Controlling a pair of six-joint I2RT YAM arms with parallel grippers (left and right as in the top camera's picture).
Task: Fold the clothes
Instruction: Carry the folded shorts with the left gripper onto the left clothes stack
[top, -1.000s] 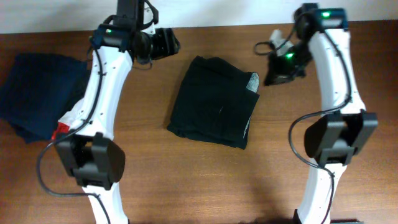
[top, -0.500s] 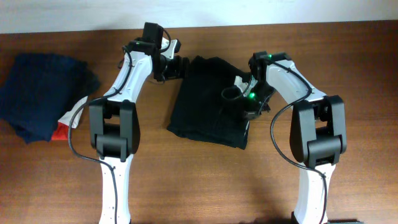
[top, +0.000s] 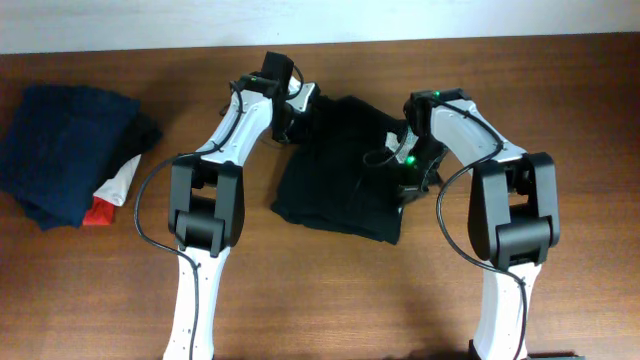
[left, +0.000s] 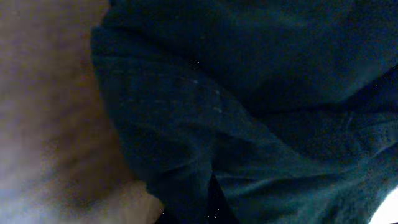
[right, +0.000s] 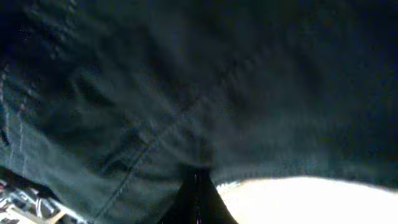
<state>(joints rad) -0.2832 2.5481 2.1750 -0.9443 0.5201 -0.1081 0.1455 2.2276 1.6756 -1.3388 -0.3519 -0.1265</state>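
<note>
The clothes (top: 340, 170), a black garment folded into a rough square, lie at the middle of the table. My left gripper (top: 296, 118) is at the garment's far left corner, shut on the fabric there. In the left wrist view dark cloth (left: 249, 93) fills most of the frame and brown table shows along the left side. My right gripper (top: 404, 168) rests on the garment's right edge, shut, with its tips pressed against the cloth (right: 155, 93). In the right wrist view its gripper (right: 198, 199) shows both fingers together with nothing between them.
A pile of folded navy-blue garments (top: 65, 150) lies at the far left of the table (top: 320, 290). A small white-and-red folded piece (top: 108, 195) lies at the pile's right edge. The table's back edge runs along the top of the overhead view.
Both arms swung inward to the black garment. The left gripper, open half a second ago, has moved onto the far left corner and shut. The right gripper stayed shut.
</note>
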